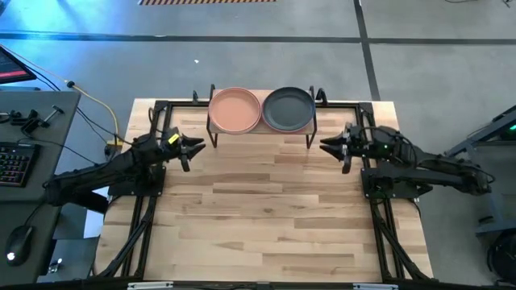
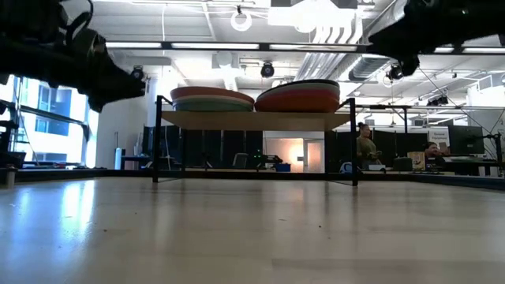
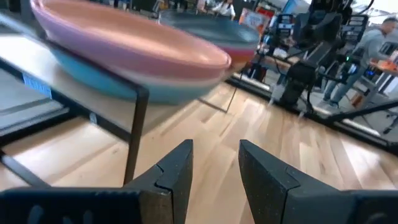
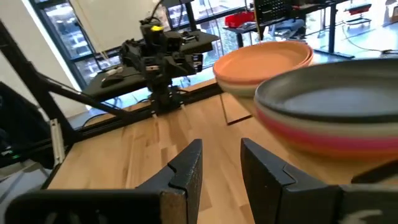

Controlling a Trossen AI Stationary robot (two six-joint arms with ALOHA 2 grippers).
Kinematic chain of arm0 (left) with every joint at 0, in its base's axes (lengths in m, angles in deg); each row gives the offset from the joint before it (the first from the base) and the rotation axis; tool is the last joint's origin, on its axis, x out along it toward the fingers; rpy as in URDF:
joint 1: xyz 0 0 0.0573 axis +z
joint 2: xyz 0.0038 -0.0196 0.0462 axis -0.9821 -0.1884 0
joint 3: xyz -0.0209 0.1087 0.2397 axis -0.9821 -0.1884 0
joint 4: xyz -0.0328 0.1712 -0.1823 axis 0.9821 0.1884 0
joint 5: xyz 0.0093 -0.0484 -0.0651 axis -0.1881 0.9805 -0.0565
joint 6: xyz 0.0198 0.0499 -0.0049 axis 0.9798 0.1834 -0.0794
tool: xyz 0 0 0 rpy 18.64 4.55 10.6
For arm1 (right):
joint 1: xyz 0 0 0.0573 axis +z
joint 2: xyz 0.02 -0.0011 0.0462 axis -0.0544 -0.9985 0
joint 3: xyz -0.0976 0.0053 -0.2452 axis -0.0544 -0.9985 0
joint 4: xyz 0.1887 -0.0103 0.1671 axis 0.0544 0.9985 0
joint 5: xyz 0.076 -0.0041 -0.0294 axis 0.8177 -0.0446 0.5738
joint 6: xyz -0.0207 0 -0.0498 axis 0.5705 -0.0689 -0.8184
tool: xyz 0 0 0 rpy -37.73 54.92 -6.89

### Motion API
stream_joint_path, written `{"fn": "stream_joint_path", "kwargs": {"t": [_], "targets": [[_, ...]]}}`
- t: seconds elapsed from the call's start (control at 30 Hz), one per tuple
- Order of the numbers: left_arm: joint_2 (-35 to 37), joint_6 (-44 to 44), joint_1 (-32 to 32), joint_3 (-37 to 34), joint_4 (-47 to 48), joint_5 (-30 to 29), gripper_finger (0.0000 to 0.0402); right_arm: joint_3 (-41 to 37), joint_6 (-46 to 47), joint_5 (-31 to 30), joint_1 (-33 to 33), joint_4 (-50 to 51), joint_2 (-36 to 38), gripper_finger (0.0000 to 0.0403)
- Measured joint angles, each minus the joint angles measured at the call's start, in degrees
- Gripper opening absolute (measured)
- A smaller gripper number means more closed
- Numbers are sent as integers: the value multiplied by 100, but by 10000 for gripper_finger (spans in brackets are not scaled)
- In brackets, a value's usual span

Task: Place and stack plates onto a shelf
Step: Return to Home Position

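- The shelf (image 2: 252,120) stands at the middle of the tabletop's (image 1: 266,217) far edge. It carries two stacks of plates side by side, their rims nearly touching.
- The left stack (image 2: 211,99) is topped by the tan plate (image 1: 235,109). From my left wrist I can see a sage green plate (image 3: 99,82) low in that stack.
- The right stack (image 2: 300,96) has the charcoal plate (image 1: 289,109) on top. Beneath it are the white-grey plate (image 4: 323,127) and then the terracotta plate (image 4: 339,144).
- My left end effector (image 1: 192,148) hangs above the tabletop near its left edge, just off the shelf's left end. It is released, with a small gap between its fingers (image 3: 177,177) and nothing in it.
- My right end effector (image 1: 328,147) hangs near the right edge, off the shelf's right end. It is likewise released and empty, pointing toward the middle.
- A blue sticker (image 3: 36,84) sits on the shelf's edge, and its writing is too blurred to read.
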Motion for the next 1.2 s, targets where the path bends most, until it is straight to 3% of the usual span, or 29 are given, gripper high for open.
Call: {"fn": "stream_joint_path", "kwargs": {"t": [0.23,0.7,1.2], "targets": [[-2,76,0,-428,-146,94,117,-701,76,4,150,-161,383,91],[-6,592,2,-421,-187,187,117,-1842,595,330,391,-1123,661,91],[-6,493,4,-419,31,199,117,-1900,395,457,389,-1086,661,91]]}}
